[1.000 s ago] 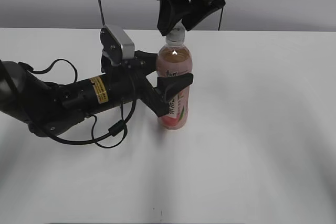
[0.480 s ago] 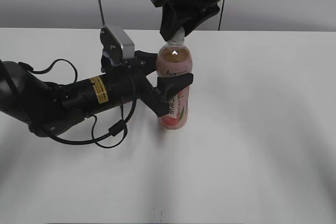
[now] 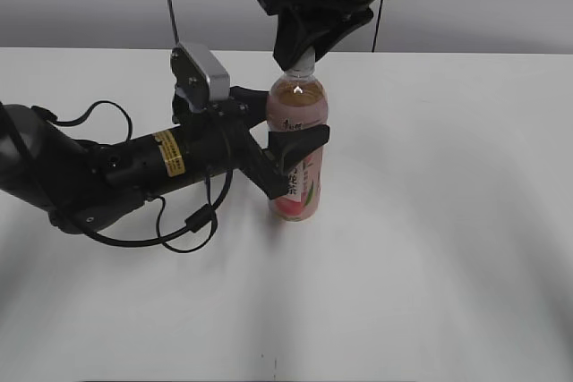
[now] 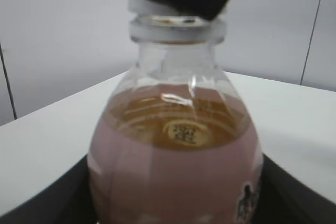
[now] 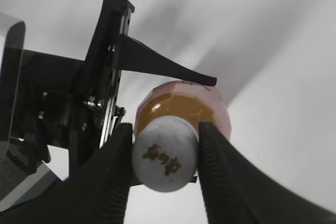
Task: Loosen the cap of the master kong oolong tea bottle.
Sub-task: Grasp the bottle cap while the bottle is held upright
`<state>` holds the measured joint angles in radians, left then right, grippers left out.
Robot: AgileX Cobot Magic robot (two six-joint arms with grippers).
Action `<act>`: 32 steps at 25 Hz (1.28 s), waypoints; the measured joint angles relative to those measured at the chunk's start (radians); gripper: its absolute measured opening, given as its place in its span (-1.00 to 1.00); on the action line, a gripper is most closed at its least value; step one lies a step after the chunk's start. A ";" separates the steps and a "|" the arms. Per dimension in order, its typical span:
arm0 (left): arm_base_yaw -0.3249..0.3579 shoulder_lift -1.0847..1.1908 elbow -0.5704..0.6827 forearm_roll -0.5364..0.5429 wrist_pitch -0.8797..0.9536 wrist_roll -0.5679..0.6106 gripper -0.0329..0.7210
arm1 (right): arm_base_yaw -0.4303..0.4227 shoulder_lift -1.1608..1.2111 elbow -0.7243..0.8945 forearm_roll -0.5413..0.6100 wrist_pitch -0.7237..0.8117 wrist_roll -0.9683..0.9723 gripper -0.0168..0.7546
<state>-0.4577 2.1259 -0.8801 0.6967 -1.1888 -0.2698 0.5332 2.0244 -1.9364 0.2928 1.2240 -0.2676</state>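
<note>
The master kong oolong tea bottle (image 3: 298,145) stands upright on the white table, amber tea inside, pink label around it. My left gripper (image 3: 291,145) is shut on the bottle's body from the left; the bottle fills the left wrist view (image 4: 176,166). My right gripper (image 3: 303,53) comes down from above and is shut on the white cap (image 5: 165,153), one finger on each side. The cap's top shows a gold printed mark in the right wrist view. In the exterior view the cap is mostly hidden by the right fingers.
The white table (image 3: 448,221) spreads around the bottle. My left arm (image 3: 116,172) lies across the table's left side with a loose black cable beside it. A grey wall stands behind.
My right gripper has closed on the cap; a second ago its fingers were spread wider around the cap. The left arm and bottle have not moved.
</note>
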 joint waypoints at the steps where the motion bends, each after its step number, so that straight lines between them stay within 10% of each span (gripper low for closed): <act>1: 0.000 0.000 0.000 0.000 0.000 0.000 0.32 | 0.000 0.000 0.000 0.000 0.000 -0.015 -0.21; 32: 0.000 0.000 0.000 -0.002 0.002 0.001 0.32 | 0.004 -0.001 -0.001 -0.038 0.000 -0.641 -0.23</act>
<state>-0.4577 2.1259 -0.8801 0.6947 -1.1871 -0.2690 0.5370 2.0235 -1.9373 0.2546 1.2240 -0.9081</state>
